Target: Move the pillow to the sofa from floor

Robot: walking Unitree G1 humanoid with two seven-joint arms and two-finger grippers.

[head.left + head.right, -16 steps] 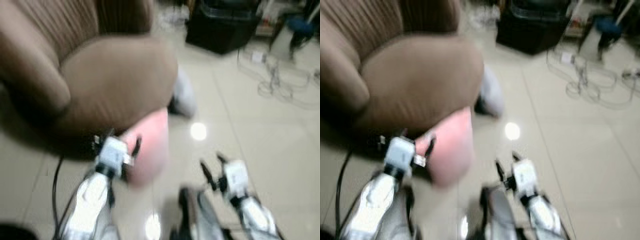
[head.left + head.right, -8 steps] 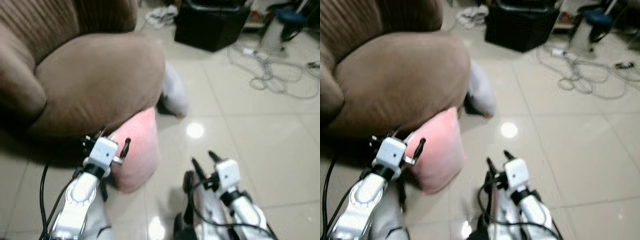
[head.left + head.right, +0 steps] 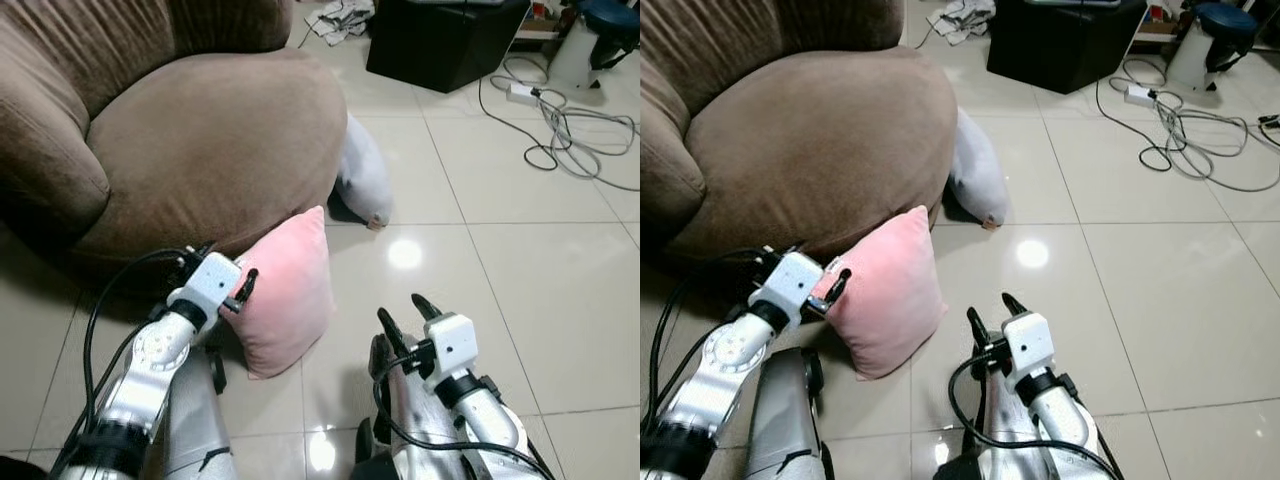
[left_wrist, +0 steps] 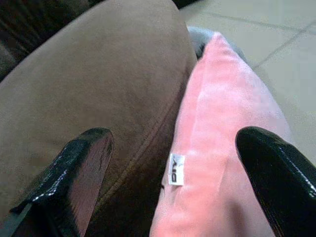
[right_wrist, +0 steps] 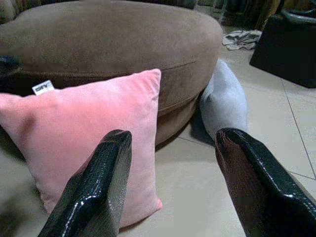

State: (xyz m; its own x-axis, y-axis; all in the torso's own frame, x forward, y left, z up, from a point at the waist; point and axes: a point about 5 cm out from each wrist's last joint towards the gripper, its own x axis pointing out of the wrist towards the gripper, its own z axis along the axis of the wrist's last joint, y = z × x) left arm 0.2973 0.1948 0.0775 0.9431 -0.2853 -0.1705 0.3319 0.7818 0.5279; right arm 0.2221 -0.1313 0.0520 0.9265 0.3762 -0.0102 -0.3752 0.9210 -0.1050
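We see the pink pillow (image 3: 285, 290) standing on edge on the tiled floor (image 3: 520, 260), centre-left of frame, leaning against the brown sofa (image 3: 200, 140). Our left hand (image 3: 235, 290) is at its upper edge, fingers spread — not gripping. Our right hand (image 3: 405, 320) hovers lower centre, spread too. A grey pillow (image 3: 362, 180) lies behind.

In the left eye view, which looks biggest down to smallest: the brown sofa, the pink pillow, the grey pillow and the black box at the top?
1. Brown sofa, by far the largest.
2. Pink pillow.
3. Black box, cut off by the picture's edge and farther away, so its place against the pink pillow is unsure.
4. Grey pillow, partly tucked behind the sofa.
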